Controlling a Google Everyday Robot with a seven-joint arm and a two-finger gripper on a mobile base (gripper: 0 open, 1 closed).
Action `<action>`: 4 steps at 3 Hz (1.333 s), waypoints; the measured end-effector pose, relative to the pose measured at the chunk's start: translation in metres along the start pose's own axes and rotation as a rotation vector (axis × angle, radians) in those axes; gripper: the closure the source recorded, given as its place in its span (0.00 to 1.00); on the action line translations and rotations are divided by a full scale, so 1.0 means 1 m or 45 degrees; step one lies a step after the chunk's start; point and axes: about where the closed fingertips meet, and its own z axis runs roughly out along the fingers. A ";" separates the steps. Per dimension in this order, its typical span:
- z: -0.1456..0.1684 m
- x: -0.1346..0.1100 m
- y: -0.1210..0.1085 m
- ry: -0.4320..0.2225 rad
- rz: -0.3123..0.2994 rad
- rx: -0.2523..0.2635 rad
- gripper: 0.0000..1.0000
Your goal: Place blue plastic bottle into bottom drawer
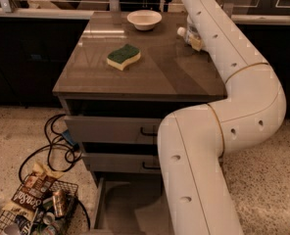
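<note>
Grasp stage at the table's (pixel 150 77) far right, with the pincer (pixel 196 40) by the blue plastic bottle (pixel 186 32), grip impossible to tell behind the arm (pixel 243 87); next, likely a carry down to the open bottom drawer (pixel 120 199).

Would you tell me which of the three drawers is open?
The bottom drawer, pulled out; both upper drawers are shut. The gripper is up by the blue plastic bottle.

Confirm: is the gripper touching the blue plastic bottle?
Cannot tell. Camera view: the arm covers the gripper, presumably behind it by the blue plastic bottle.
</note>
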 end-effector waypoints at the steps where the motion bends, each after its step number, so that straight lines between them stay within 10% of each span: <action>1: 0.001 0.000 0.000 0.000 0.000 0.000 1.00; 4: -0.085 0.053 -0.059 0.012 0.066 0.171 1.00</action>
